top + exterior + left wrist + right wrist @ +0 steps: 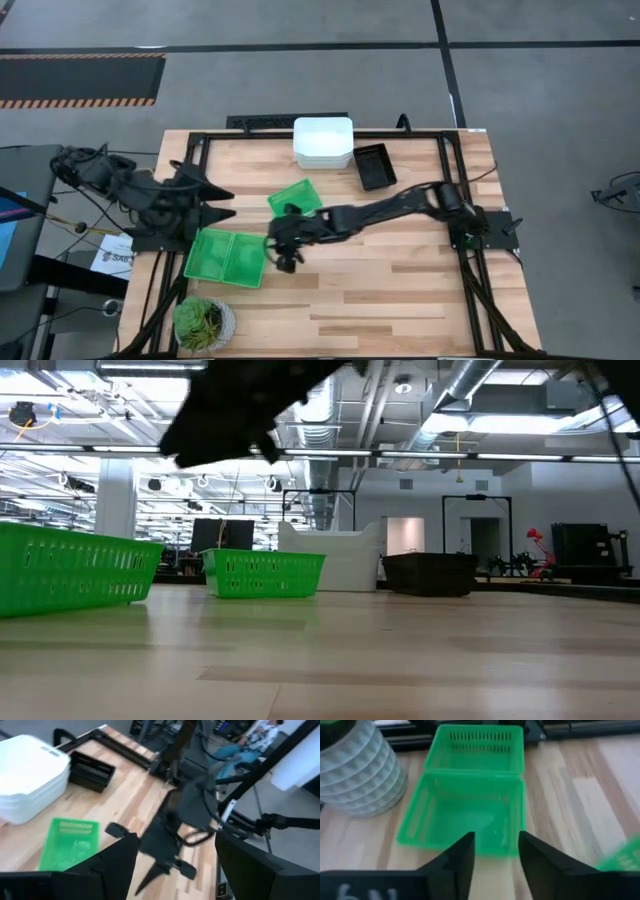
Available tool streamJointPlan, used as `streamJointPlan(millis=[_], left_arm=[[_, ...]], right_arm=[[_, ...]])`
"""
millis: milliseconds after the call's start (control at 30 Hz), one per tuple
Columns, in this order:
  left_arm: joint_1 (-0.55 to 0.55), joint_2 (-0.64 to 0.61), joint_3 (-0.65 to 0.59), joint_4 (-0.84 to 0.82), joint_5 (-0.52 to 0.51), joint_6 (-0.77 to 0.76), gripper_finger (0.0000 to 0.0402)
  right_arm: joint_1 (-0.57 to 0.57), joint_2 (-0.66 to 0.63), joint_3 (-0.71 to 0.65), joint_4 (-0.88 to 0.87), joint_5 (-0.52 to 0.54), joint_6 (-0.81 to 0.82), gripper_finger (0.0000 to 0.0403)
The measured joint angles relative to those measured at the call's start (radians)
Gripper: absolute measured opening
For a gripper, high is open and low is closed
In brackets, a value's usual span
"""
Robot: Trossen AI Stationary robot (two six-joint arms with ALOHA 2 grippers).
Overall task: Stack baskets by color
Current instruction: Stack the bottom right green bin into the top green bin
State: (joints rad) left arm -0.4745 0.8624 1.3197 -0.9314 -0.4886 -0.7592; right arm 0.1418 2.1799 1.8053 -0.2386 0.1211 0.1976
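Reaching across the worktop (400, 290) from its right edge, our right pincer (285, 250) hangs near the middle, just beside two green baskets (226, 258) that sit side by side toward the left edge. Our fingers (457, 860) stand apart with nothing between them, so the right pincer is released, still well above and short of the rim of the nearer green basket (465, 822). A third green basket (294, 197) lies tilted just behind our arm, near the centre. The white baskets (323, 142) are stacked at the far edge, with a black basket (375, 166) beside them. Our left pincer (215, 203) waits over the left edge, fingers spread, holding nothing. A potted plant (203, 323) stands at the near left corner. Paper (108, 257) off the left edge carries print too small for us to read.
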Motion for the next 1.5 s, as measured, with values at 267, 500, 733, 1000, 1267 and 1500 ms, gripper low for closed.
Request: streamJointPlan(millis=[267,500,733,1000,1267,1500], left_arm=[[-0.024,0.0,0.0,-0.13,-0.045,-0.075,0.0256],[-0.024,0.003,-0.001,-0.135,-0.053,-0.075,0.0256],[-0.023,0.003,-0.001,-0.136,-0.056,-0.067,0.0256],[-0.023,0.003,-0.001,-0.136,-0.074,-0.058,0.0256],[-0.023,0.003,-0.001,-0.134,-0.096,-0.062,0.0256],[-0.023,-0.014,-0.001,-0.096,-0.13,-0.063,0.0256]], right_arm=[[-0.045,0.299,0.416,-0.171,-0.052,-0.101,0.0223],[-0.08,0.425,0.54,-0.235,-0.119,-0.1,0.0224],[-0.095,0.433,0.54,-0.312,-0.125,-0.093,0.0206],[-0.098,0.433,0.54,-0.397,-0.126,-0.053,0.0094],[-0.098,0.41,0.54,-0.419,-0.127,0.043,0.0011],[-0.13,0.27,0.54,-0.496,-0.113,0.06,0.0005]])
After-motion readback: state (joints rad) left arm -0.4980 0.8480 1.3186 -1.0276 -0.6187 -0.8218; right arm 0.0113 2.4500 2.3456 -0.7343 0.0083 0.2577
